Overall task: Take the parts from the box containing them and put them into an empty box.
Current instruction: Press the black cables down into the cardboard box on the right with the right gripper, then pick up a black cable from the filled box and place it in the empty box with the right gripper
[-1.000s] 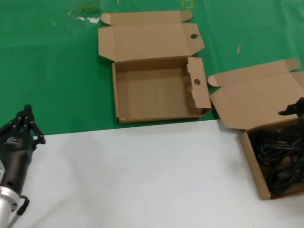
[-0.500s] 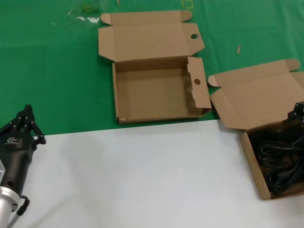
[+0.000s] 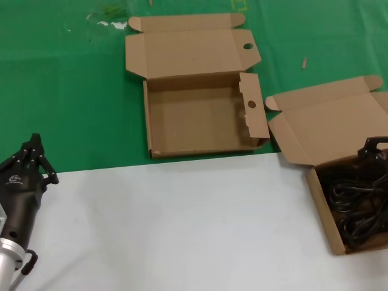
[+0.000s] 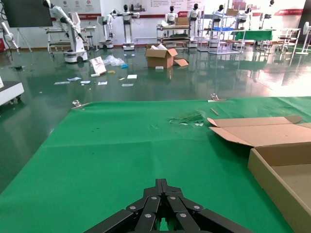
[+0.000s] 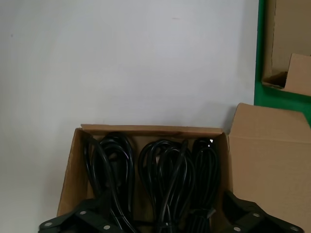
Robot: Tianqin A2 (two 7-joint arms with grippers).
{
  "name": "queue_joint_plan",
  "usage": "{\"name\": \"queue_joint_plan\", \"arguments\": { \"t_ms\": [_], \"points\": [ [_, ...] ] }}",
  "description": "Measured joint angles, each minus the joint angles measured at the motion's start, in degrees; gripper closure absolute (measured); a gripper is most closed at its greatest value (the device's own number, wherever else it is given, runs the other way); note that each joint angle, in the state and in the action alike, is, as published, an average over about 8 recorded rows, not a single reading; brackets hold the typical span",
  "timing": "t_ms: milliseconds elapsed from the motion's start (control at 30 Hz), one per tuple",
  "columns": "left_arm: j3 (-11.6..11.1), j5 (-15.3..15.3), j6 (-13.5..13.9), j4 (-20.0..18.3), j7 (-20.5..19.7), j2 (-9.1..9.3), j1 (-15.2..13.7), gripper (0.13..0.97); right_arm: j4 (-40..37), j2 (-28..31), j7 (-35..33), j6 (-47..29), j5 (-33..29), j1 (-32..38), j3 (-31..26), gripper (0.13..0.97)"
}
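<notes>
Green cloth holds an empty box [image 3: 200,121], nothing moved yet. Right of it, cables [image 5: 160,179] fill their box [image 3: 321,194]; right gripper [image 5: 165,221], fingers apart, hovers above.

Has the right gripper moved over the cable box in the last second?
Yes. The right gripper has dropped closer to the parts, judged in the head view against the lid of the box containing them, which stayed put.

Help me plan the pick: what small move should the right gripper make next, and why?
Probably lower straight down: the right gripper is open over the cable bundles in their box, gripping none, and the holed box has no cable in it.
</notes>
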Motion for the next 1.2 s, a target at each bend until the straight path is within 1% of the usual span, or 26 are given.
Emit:
{"name": "queue_joint_plan", "arguments": {
  "t_ms": [33, 167, 433, 467, 733, 767, 1033, 1200],
  "points": [
    [0.0, 0.0, 0.0, 0.0, 0.0, 0.0, 0.0, 0.957, -0.17, -0.2, 0.28, 0.04, -0.12, -0.06, 0.12, 0.293],
    [0.0, 0.0, 0.0, 0.0, 0.0, 0.0, 0.0, 0.957, -0.65, -0.96, 1.3, 0.7, -0.64, -0.46, 0.67, 0.293],
    [0.0, 0.0, 0.0, 0.0, 0.0, 0.0, 0.0, 0.957, -0.56, -1.68, 3.41, 1.57, -1.61, -1.45, 1.55, 0.473],
    [0.0, 0.0, 0.0, 0.0, 0.0, 0.0, 0.0, 0.957, -0.48, -1.68, 3.6, 1.53, -1.68, -1.58, 1.62, 0.473],
    [0.0, 0.0, 0.0, 0.0, 0.0, 0.0, 0.0, 0.957, -0.52, -1.95, 4.12, 1.85, -2.2, -2.21, 2.13, 0.688],
    [0.0, 0.0, 0.0, 0.0, 0.0, 0.0, 0.0, 0.957, -0.6, -2.05, 4.07, 1.97, -2.3, -2.24, 2.17, 0.688],
    [0.0, 0.0, 0.0, 0.0, -0.01, 0.0, 0.0, 0.957, -0.86, -2.57, 3.18, 1.78, -3.36, -1.77, 1.92, 0.842],
    [0.0, 0.01, 0.0, 0.0, -0.03, 0.0, 0.0, 0.957, 0.59, -2.0, 4.45, -1.69, -3.58, 0.63, 0.65, 0.882]
  ]
}}
